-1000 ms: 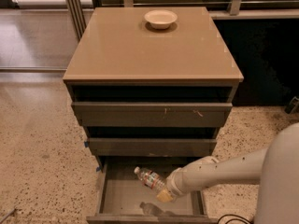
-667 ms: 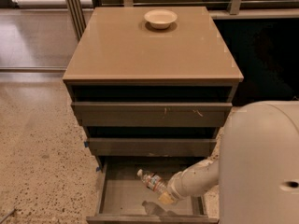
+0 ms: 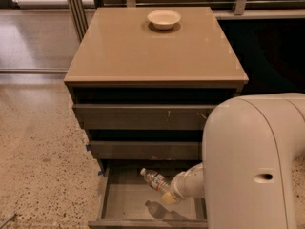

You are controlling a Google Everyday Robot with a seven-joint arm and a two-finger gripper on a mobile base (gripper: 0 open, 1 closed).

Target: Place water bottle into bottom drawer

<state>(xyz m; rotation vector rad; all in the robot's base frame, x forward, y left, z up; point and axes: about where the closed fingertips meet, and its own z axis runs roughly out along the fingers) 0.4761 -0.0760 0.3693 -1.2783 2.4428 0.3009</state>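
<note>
Water bottle (image 3: pixel 155 180) is low in the frame, a little right of center, above the open bottom drawer (image 3: pixel 123 200). It is a small clear plastic bottle, tilted, with its white cap pointing up and to the left and its label band around the middle. Its lower end meets the gripper (image 3: pixel 167 196), which comes in from the right at the end of a pale, rounded arm (image 3: pixel 248 161) filling the lower right of the frame. The gripper is clamped on the base of the bottle. Most of it is hidden behind the arm's wrist, so the exact hold is hard to make out. The bottle seems to be clear of the drawer floor, since a dark shadow (image 3: pixel 155 209) lies on the floor just below it.

The bottom drawer is pulled out toward the lower edge of the frame, showing a plain grey-brown floor and low side walls. Above it sit the middle drawer (image 3: pixel 143 150) and the top drawer (image 3: pixel 143 116), each pushed further in, with dark gaps over them. The cabinet's tan worktop (image 3: pixel 152 56) fills the upper middle of the frame, and a cream shallow bowl (image 3: pixel 164 18) stands on it near the back edge. Two small blue marks (image 3: pixel 88 147) show at the cabinet's left side. Speckled floor (image 3: pixel 43 151) spreads to the left.
</note>
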